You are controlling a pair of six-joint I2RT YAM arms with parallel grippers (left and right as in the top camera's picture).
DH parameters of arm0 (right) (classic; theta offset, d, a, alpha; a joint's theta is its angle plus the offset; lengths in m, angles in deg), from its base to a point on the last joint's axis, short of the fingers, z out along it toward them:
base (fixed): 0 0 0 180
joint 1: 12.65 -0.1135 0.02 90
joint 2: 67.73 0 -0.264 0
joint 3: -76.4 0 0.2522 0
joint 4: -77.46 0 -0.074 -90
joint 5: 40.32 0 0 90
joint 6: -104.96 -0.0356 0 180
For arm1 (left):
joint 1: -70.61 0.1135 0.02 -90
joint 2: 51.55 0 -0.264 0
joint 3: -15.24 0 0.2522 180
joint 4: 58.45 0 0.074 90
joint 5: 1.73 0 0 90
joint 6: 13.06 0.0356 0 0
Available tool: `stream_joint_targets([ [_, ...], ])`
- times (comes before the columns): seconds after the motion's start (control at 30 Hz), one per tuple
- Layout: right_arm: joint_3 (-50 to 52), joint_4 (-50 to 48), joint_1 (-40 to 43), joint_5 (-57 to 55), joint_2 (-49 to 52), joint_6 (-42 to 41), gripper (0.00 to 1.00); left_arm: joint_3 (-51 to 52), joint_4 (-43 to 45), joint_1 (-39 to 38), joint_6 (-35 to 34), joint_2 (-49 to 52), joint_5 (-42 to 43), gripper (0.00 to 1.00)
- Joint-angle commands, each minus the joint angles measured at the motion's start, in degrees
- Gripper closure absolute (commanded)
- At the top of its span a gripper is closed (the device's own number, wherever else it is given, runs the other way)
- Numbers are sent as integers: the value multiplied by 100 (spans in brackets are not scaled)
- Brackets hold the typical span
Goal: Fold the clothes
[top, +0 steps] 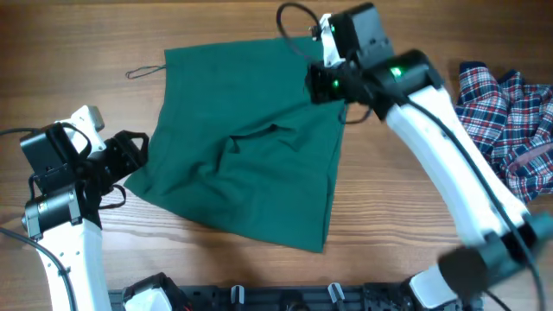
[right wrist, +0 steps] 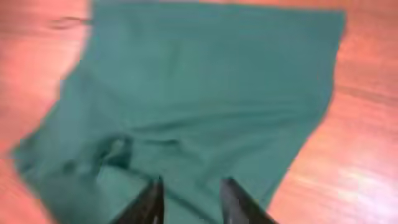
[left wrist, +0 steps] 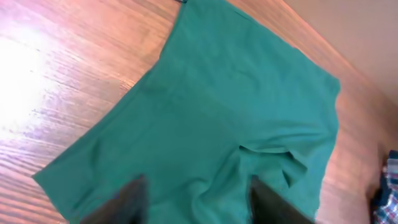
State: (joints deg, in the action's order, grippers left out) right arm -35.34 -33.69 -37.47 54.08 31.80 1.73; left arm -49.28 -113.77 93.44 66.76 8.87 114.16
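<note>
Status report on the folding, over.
Left claw open over green garment's left corner. Right claw narrow at its far edge, grip unclear. Garment spread, rumpled mid. Plaid garment lies apart, right side; nothing in the way.

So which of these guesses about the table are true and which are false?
1. The plain dark green cloth garment lies on the wooden table. True.
2. The navy-red-white plaid garment lies on top of the green one. False: it lies apart, at the table's edge.
3. The left claw has its jaws apart. True.
4. The green garment is folded into a neat small square. False: it is mostly spread out and rumpled.
5. A thin cord loop trails from one corner of the green garment onto bare wood. True.
6. The right claw hangs over the plaid garment. False: it is over the green garment.
</note>
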Motion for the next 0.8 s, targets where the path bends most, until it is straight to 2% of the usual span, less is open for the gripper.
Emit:
stream_joint_targets([
  [0.0,55,398,317,1156,1023,297,95,-96,-205,-24,74,-31,197,71],
  [0.03,55,723,319,1427,1154,579,91,-96,-304,-22,76,-31,195,73],
  [0.1,55,1655,243,1209,1246,916,76,-96,-540,-22,98,35,9,71],
  [0.17,57,2273,111,1198,1147,1008,68,-96,-503,-22,94,149,-42,52],
  [0.2,57,2546,35,1200,1084,1003,67,-96,-503,-22,94,188,-42,46],
  [0.27,57,2833,-249,1209,756,970,64,-96,-542,-22,72,216,-37,41],
  [0.33,57,2730,-695,881,120,614,61,-96,-603,-22,72,216,-37,37],
  [0.43,70,2826,-1532,-798,-761,-203,55,-101,-787,-22,-120,216,-17,30],
  [0.53,302,2715,-2065,-918,-1165,-229,55,-238,-929,13,-411,223,9,25],
  [0.63,1665,2039,-2599,-918,-1427,378,54,-706,-1318,219,-551,376,26,21],
  [0.7,2850,1392,-2837,-916,-1423,564,53,-968,-1587,339,-549,662,26,20],
  [0.77,3508,942,-3016,-855,-1423,603,53,-1082,-1749,404,-551,997,28,19],
])
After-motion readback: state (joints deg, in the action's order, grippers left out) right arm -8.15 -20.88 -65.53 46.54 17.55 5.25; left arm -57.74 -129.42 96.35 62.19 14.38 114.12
